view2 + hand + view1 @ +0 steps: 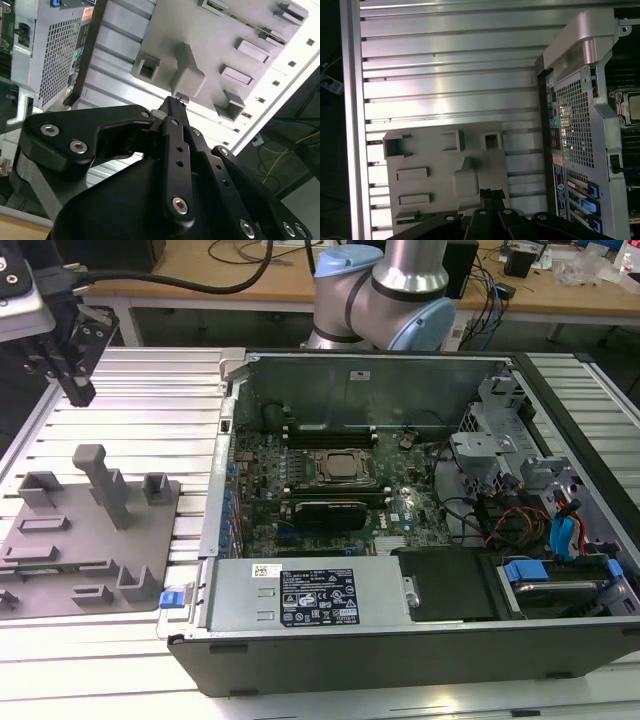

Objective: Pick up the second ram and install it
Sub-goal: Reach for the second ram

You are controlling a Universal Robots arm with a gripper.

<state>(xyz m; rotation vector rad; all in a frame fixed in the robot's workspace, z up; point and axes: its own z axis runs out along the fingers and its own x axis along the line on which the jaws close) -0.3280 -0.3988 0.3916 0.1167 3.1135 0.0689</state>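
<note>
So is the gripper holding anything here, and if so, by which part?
Nothing is held: the gripper is shut with nothing between its fingers, and a green ram stick lies in the grey tray.

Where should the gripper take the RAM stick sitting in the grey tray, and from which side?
Pinch the RAM stick across its flat faces, on the long edge showing above its slot, near mid-length. Come straight down onto the grey tray: the stick appears to stand on edge in a narrow slot, whose walls cover its lower part.

Grey plastic tray (60,575) sits on slatted aluminium table (150,410). Open PC case (400,655) just beside it, CPU socket (345,468) exposed inside.
</note>
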